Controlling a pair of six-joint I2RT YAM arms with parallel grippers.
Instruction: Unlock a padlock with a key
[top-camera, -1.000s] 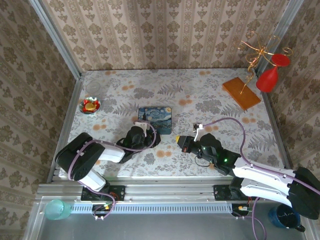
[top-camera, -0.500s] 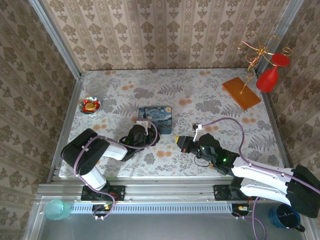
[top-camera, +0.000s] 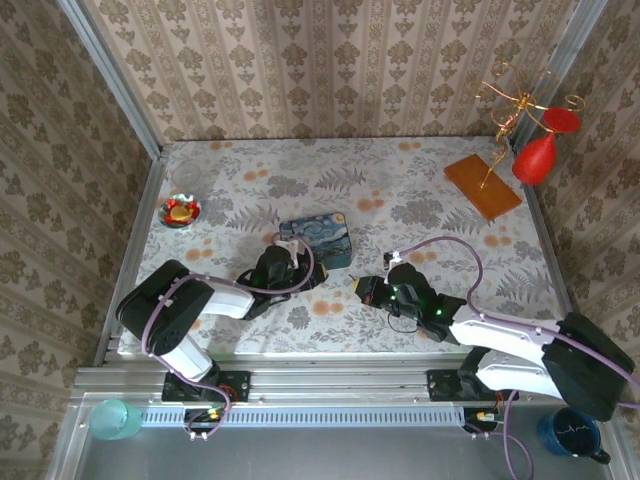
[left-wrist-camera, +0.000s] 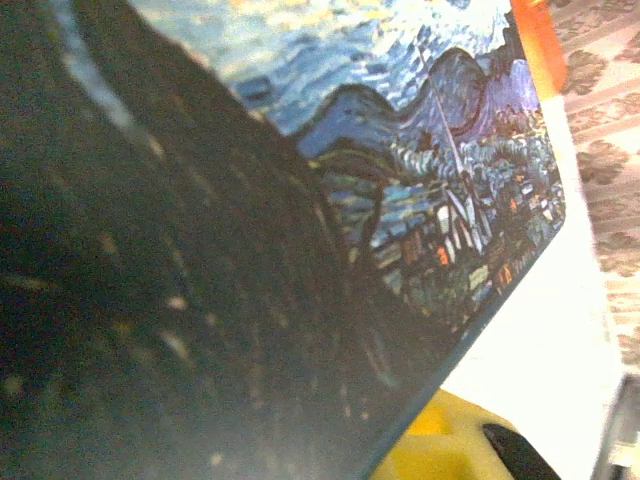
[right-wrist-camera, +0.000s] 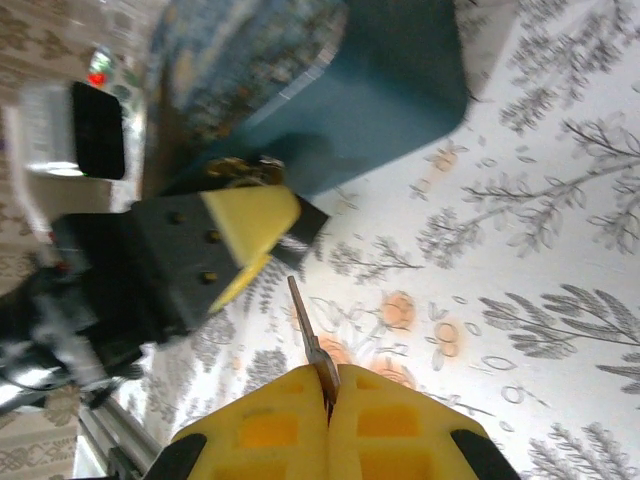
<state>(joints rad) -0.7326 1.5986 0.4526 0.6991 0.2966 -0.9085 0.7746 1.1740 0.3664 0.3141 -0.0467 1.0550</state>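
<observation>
Holding the key (right-wrist-camera: 308, 335) clenched between its yellow fingers, the right gripper (right-wrist-camera: 328, 380) sits low over the flowered table (top-camera: 420, 190). The thin blade pokes out past the tips and points left, toward the left gripper (top-camera: 280, 268). That gripper is pressed up against the near-left corner of the blue painted box (top-camera: 315, 243). From the right wrist we see one yellow pad (right-wrist-camera: 245, 225) of it. Just beyond the pad, against the box's edge, is a small dark, brassy lump (right-wrist-camera: 245, 168) that we take for the padlock (too blurred to show a keyhole). The left gripper is most likely clamped on it.

We judge the step in hand to be bringing the key to the lock — the blade tip is near the left gripper but apart from it. To do this well, we would:

- line the blade up with the keyhole's axis before closing the gap
- approach slowly and straight
- keep the padlock braced so it cannot swing away
- keep the key from slipping or twisting in its narrow grip

The box crowds the far side, so we would come in from the near right.
</observation>
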